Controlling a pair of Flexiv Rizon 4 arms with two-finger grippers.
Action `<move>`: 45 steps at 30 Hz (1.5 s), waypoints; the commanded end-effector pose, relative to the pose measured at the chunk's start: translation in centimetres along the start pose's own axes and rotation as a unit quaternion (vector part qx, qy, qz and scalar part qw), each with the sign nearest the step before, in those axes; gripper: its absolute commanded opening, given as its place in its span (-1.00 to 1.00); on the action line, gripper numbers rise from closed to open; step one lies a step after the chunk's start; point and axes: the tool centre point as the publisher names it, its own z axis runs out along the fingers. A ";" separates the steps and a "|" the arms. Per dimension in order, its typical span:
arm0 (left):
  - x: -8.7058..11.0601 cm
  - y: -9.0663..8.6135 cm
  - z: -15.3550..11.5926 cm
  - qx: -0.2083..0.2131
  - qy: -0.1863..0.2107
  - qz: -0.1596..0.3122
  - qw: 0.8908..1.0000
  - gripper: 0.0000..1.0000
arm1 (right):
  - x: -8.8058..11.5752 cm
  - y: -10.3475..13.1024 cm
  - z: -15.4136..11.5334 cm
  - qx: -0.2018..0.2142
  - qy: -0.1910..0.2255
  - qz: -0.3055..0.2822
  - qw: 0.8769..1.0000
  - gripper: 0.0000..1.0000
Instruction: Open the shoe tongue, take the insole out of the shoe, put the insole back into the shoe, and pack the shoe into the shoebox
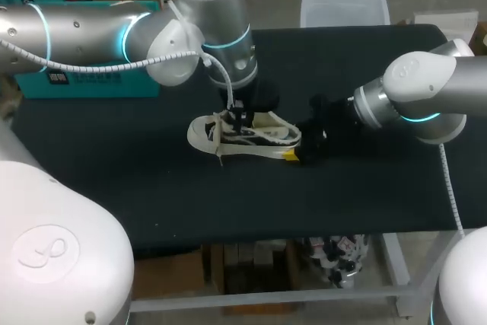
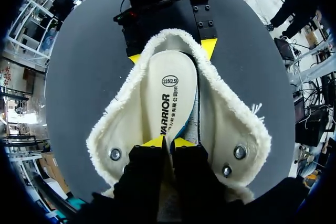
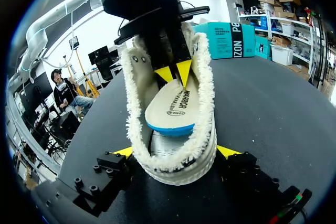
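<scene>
Left claw (image 2: 168, 142): pressed together, pinching the insole (image 2: 171, 93) over the shoe opening.
Right claw (image 3: 174, 152): fingers clamp the heel end of the shoe (image 1: 245, 137) from both sides.
Shoe: on the black surface (image 1: 114, 165), near its middle.
Insole: rounded end raised inside the shoe, blue underside showing.

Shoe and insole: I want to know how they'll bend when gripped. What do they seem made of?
The shoe looks like off-white canvas, matte, with frayed fuzzy edges and shiny metal eyelets. The insole is a smooth pale sheet, likely foam, blue underneath.
</scene>
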 end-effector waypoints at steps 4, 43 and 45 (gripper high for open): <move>-1.5 -1.0 -1.8 0.003 -0.004 0.000 1.000 -1.00 | 0.1 -1.2 0.9 -0.001 0.005 -0.001 1.000 -1.00; -0.8 -5.7 -12.0 0.292 0.067 0.139 0.944 -1.00 | 0.1 -1.2 0.9 -0.001 0.005 -0.001 1.000 -1.00; -0.6 -6.0 -12.8 0.303 0.062 0.145 0.940 -1.00 | 0.1 -1.2 0.9 -0.001 0.005 -0.001 1.000 -1.00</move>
